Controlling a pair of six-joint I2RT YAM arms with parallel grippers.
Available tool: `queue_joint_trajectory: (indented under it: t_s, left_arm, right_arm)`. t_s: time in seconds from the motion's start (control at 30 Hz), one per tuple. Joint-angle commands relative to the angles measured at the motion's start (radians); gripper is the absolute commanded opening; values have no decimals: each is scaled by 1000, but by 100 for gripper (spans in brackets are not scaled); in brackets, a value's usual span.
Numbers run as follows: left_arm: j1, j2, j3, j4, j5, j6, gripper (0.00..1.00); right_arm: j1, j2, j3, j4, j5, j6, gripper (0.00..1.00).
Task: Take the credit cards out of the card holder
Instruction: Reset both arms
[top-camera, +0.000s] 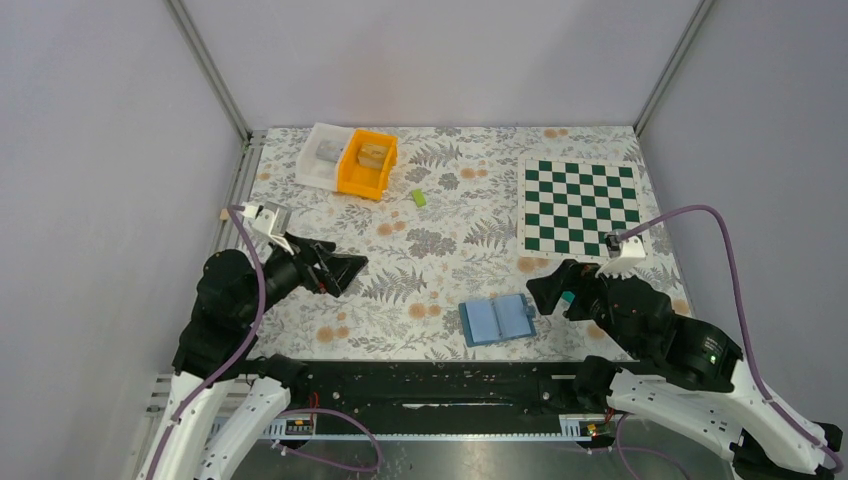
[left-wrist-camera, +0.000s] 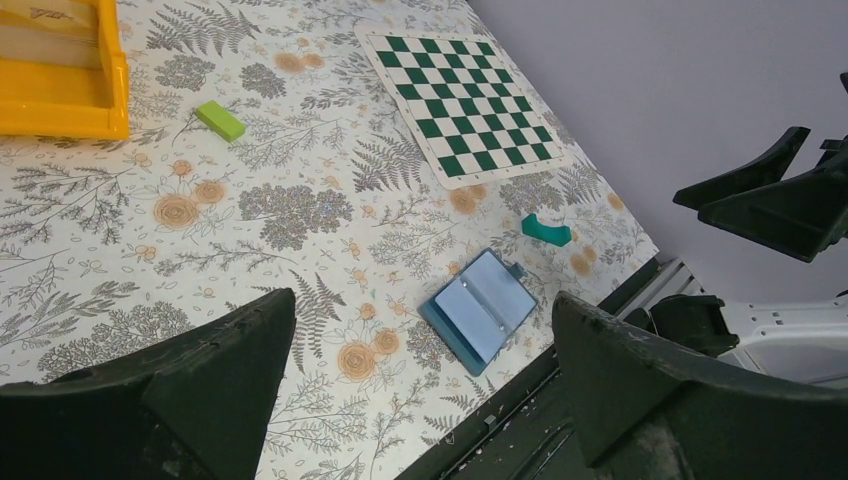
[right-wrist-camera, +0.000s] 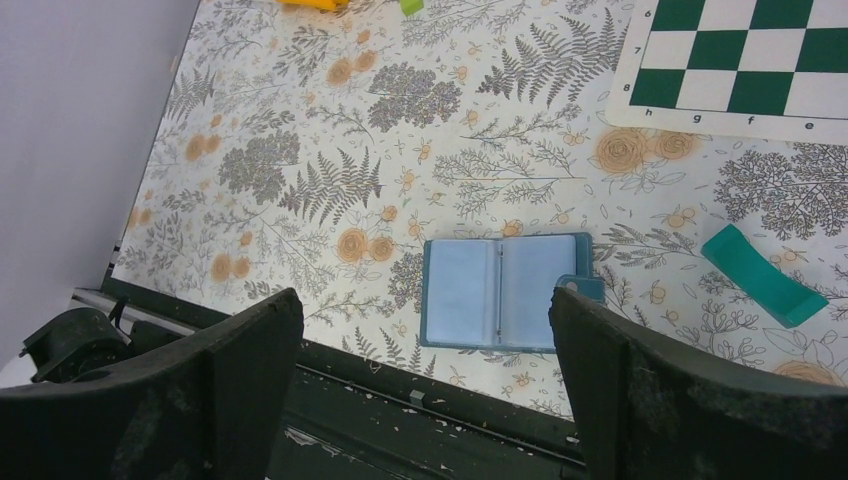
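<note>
Top view: you see the left gripper (top-camera: 348, 274) and right gripper (top-camera: 548, 297) both spread wide, empty; the card holder (top-camera: 497, 320) lies open between them.
Left wrist: the teal credit card (left-wrist-camera: 545, 230) (bowed) sits beyond the card holder.
Right wrist: the teal credit card lies near the card holder, not touching.

Table (top-camera: 450, 250) cloth: white bg w/ grey fern + orange flower print. Card holder (right-wrist-camera: 503, 292): blue cover, pale blue sleeves inside. Credit card (right-wrist-camera: 763, 275): plain teal-green. Chessboard (top-camera: 580, 207): dk green/white checks, white border. Orange-yellow bin (top-camera: 367, 163), white bin (top-camera: 322, 155). Small block (left-wrist-camera: 220, 120): lime green. Left gripper (top-camera: 350, 275) + right gripper (top-camera: 548, 295): black. Cables (top-camera: 700, 215): purple
</note>
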Motion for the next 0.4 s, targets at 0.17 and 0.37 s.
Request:
queue_joint_trajectory:
  t_s: [0.17, 0.37]
  left_arm:
    - [-2, -6, -23, 40, 26, 0, 99]
    - [-1, -12, -32, 41, 16, 0, 99]
  right_arm:
    - [-6, -11, -13, 15, 58, 20, 100]
    - [-5, -14, -17, 27, 49, 20, 100]
